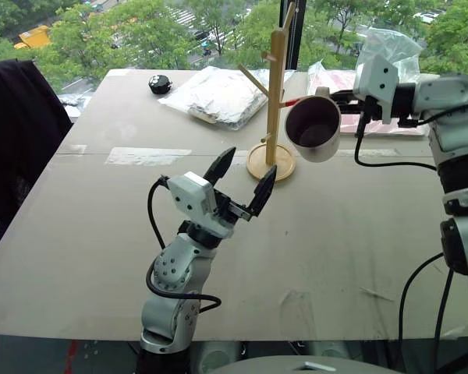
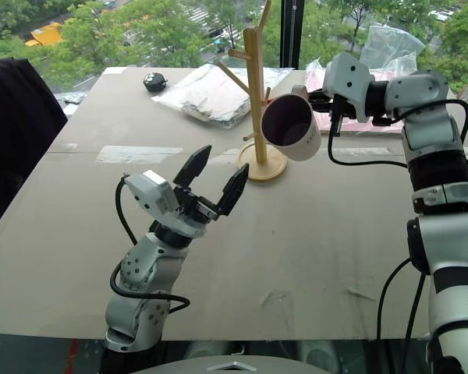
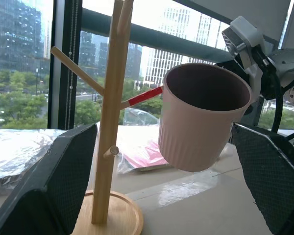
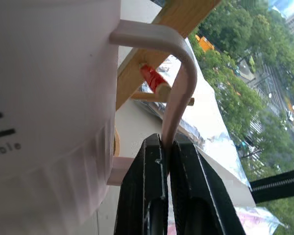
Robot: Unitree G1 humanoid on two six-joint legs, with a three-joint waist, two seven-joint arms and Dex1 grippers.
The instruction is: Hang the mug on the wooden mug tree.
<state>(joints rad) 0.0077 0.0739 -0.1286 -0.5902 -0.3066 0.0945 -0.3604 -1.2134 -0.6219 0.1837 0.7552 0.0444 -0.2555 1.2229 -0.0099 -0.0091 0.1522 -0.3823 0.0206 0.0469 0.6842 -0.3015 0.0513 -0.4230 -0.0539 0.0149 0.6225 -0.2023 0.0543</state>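
I count one mug [image 1: 314,128], one wooden mug tree [image 1: 273,101] at my twelve o'clock, two clear plastic bags [image 1: 218,95] behind it, one small black object [image 1: 160,83] at eleven o'clock, and two grippers [image 1: 242,181].

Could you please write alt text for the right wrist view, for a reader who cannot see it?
The right gripper pinches the loop handle of the mug, its fingers shut on it. Through the handle shows the red-tipped peg of the wooden mug tree, not yet threaded.
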